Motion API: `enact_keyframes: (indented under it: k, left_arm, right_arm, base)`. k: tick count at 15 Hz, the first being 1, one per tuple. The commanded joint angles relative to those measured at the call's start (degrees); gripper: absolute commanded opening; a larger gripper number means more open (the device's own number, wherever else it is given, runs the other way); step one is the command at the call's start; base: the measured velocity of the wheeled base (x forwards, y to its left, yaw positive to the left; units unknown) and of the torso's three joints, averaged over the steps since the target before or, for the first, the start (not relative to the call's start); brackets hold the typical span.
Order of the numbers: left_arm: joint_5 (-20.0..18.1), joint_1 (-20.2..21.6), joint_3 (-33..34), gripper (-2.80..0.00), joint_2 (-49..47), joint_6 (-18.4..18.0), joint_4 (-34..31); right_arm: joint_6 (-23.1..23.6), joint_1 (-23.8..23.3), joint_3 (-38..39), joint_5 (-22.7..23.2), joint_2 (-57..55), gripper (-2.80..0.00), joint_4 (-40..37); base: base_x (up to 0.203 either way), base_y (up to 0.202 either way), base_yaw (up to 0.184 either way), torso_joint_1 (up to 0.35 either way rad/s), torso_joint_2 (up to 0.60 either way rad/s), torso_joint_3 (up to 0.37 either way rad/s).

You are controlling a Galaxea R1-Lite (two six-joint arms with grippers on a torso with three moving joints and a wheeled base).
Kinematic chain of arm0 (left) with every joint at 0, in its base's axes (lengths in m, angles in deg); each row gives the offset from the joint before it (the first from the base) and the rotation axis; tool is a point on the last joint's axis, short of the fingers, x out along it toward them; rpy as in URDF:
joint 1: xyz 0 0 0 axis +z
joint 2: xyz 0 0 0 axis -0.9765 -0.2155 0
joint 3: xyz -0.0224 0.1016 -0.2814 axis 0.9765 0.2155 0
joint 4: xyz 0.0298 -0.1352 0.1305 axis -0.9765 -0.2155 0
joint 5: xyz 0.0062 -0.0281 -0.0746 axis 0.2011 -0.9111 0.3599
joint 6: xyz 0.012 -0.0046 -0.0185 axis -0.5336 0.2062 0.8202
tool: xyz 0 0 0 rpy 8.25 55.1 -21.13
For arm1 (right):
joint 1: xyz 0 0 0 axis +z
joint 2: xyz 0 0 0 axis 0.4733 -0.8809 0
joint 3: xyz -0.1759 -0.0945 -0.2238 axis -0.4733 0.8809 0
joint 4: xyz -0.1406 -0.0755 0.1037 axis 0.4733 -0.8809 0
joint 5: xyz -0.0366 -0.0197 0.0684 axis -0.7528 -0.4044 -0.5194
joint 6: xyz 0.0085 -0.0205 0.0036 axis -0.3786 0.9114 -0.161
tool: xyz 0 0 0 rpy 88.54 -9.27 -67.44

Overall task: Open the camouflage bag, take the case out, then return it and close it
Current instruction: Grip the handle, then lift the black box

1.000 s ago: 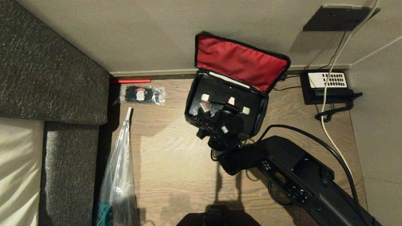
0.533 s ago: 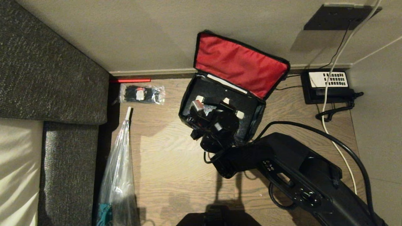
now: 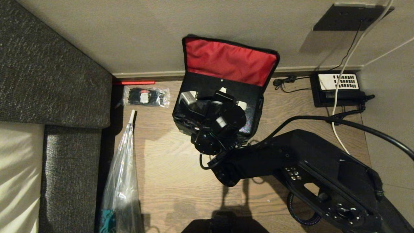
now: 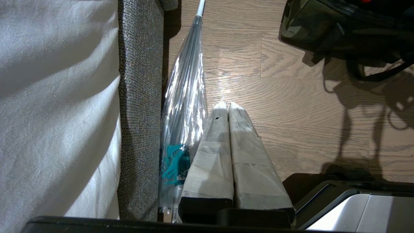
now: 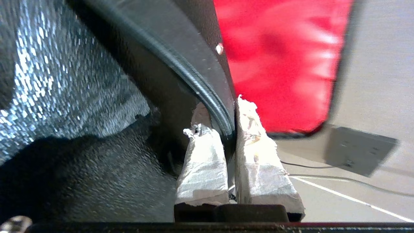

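You have the camouflage bag (image 3: 223,94) standing open on the wood-grain floor (image 3: 181,181) against the wall, at about twelve o'clock in the head view. Its lid is thrown back against the wall, showing smooth red fabric lining, and a patch of glittery silver lining shows at the bag's right inner wall. The case (image 3: 207,85), a matte black rectangular box, sits tilted in the bag's mouth, its upper face towards the red lining.

Your right gripper (image 5: 226,129) has its two tape-wrapped, frayed white fingers (image 5: 202,161) clamped on the case's black carrying handle, which runs between them, one finger on each side. In the head view the right arm reaches in from four o'clock.

Your left gripper (image 4: 226,106) hangs over the floor with its fingers pressed flat together, holding nothing, beside a clear, glossy folded umbrella (image 4: 186,97) that lies along the coarse grey woven sofa (image 4: 139,97).

A crinkled clear packet of black items (image 3: 145,96) lies at ten o'clock from the bag, and a black telephone (image 3: 338,89) with a white keypad at three o'clock.
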Motion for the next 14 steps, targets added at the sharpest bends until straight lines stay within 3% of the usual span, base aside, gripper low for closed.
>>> enact_keyframes:
  k: [1,7,14]
  left_arm:
    - [0.0,0.0,0.2,-2.8,0.1,0.0,0.0]
    - [0.0,0.1,0.2,-2.8,0.1,0.0,0.0]
    - [0.0,0.0,0.2,-2.8,0.1,0.0,0.0]
  right_arm:
    - [0.6,2.2,0.3,-0.2,3.4,-2.8,0.8]
    - [1.1,3.1,3.2,-0.2,9.9,-2.8,-1.6]
    - [0.9,1.8,22.3,-0.3,26.5,-2.8,-1.3]
  base:
    - [0.0,0.0,0.0,0.0,0.0,0.0]
    - [0.0,0.0,0.0,0.0,0.0,0.0]
    - [0.0,0.0,0.0,0.0,0.0,0.0]
